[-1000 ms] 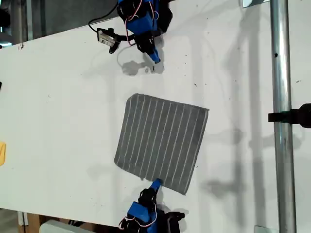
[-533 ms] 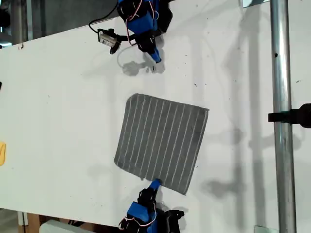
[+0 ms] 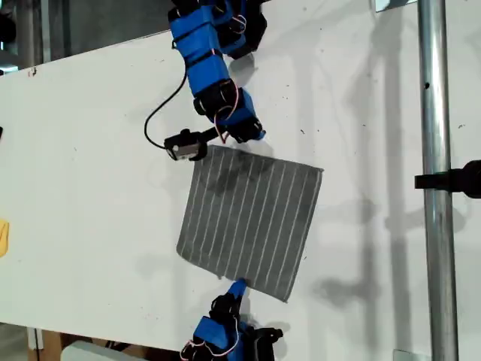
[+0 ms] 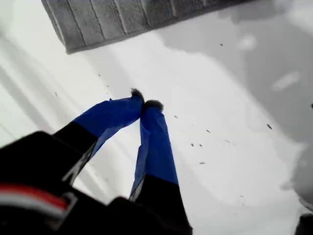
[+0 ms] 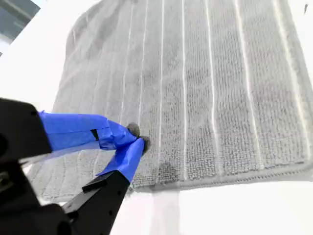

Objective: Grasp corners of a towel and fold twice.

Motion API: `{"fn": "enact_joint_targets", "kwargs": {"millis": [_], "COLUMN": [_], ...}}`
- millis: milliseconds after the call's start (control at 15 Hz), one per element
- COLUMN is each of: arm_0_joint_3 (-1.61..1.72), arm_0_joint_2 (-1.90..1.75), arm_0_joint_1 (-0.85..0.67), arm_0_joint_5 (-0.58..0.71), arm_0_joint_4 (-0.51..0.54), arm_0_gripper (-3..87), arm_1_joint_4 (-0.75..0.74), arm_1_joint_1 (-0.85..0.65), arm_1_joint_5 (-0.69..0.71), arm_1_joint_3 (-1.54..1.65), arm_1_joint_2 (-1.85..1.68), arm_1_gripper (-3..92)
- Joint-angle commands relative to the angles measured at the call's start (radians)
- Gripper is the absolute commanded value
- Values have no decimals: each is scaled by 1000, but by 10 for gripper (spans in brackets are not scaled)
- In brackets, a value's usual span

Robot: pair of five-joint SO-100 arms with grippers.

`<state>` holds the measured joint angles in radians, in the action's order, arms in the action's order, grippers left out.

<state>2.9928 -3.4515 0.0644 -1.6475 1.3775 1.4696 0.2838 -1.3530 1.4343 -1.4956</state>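
Observation:
The grey striped towel [image 3: 252, 218] lies flat on the white table [image 3: 90, 165]. My first gripper [image 3: 258, 136] is shut and hovers over bare table just beyond the towel's edge nearest the exterior view's top. In the first wrist view its blue fingertips [image 4: 146, 103] touch, and one towel corner [image 4: 68, 48] shows ahead of them. My second gripper [image 3: 239, 284] is at the towel's opposite edge, toward the exterior view's bottom. Its tips [image 5: 137, 136] are closed together on the towel [image 5: 205, 88], just inside the hem, with no cloth visibly pinched.
A metal pole [image 3: 432, 188] with a black clamp [image 3: 451, 180] runs down the exterior view's right. A yellow object [image 3: 3, 237] sits at that view's left edge. The first arm's camera and cable [image 3: 184, 143] hang beside the towel corner [image 3: 204, 148].
The first arm has swung from the exterior view's top down to the towel's near edge. The second gripper and the towel have stayed put.

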Motion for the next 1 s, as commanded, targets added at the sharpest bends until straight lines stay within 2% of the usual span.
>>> {"fn": "enact_joint_targets", "kwargs": {"millis": [0,200,333,400,467,533,600,667,933], "arm_0_joint_3": [-279,-831,-1114,-1178,-1195,-1167,-1124,-1081,-1045], "arm_0_joint_2": [284,905,1177,1229,1229,1186,1144,1131,1181], "arm_0_joint_1": [81,230,333,370,400,430,457,482,517], "arm_0_joint_5": [-61,-64,-55,-44,-37,-25,-26,-35,-58], "arm_0_joint_4": [-17,60,132,133,112,64,20,-6,-29], "arm_0_gripper": [-29,-29,-29,-29,-27,12,96,123,161], "arm_1_joint_4": [21,-17,-81,-126,-170,-198,-239,-275,-232], "arm_1_joint_1": [34,71,97,109,123,137,149,160,161], "arm_1_joint_5": [5,6,11,18,31,41,57,83,86], "arm_1_joint_3": [-293,-357,-397,-400,-414,-457,-492,-525,-557], "arm_1_joint_2": [144,210,255,267,279,311,353,400,546], "arm_1_gripper": [-3,-3,-3,-3,3,54,150,194,229]}}
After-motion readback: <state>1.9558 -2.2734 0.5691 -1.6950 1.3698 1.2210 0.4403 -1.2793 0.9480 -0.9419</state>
